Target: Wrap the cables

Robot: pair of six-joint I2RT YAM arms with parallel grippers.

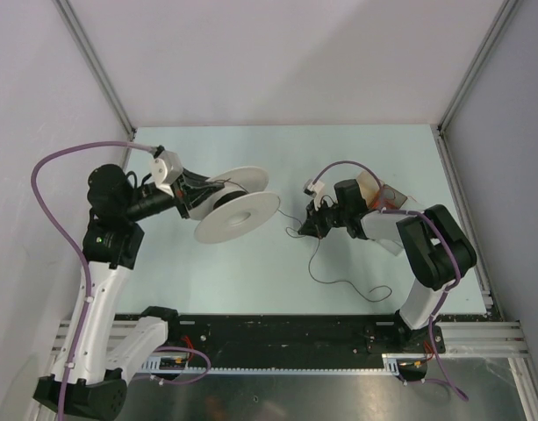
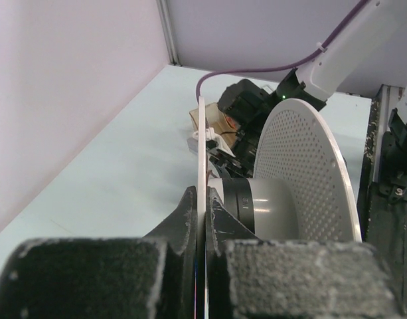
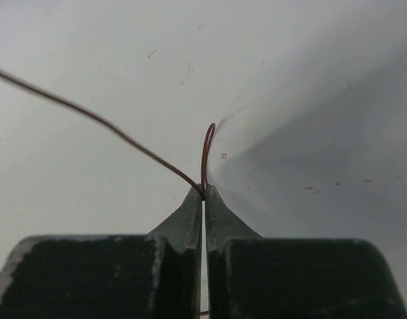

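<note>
While the white spool (image 2: 309, 166) is clamped by one flange in the left gripper (image 2: 203, 203), the thin brown wire (image 3: 103, 123) is pinched at the tips of the right gripper (image 3: 203, 193). From those tips, its slack is seen lying loose on the table (image 1: 251, 272).

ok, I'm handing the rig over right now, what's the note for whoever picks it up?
Left gripper: shut on one flange of the white spool.
Right gripper: shut on the thin wire, close to a loop.
Wire: the rest trails loose over the table toward the near edge.
Done: both grasps made. No turns visible on the hub.
To do: bring the wire to the hub and wind it all on.
</note>
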